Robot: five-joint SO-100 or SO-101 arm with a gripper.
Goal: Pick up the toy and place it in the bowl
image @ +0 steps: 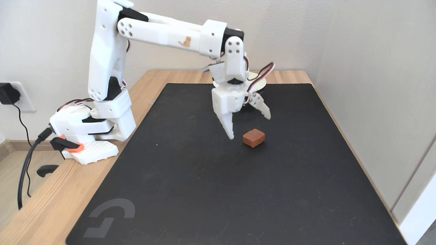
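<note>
The small reddish-brown rounded block toy [253, 137] lies on a matte black mat [204, 190] covering the pale wooden tabletop [44, 207]. The white plastic gripper [250, 126] hangs just above-left of it, fingers spread. Behind the arm, seemingly a white-rimmed bowl [260, 83], near plain white walls.

I sit in what looks like a home room: my base is clamped to a light wooden desk [163, 76] topped with a black desk mat [238, 190], plain pale walls, a wall outlet [24, 98] with charger.
</note>
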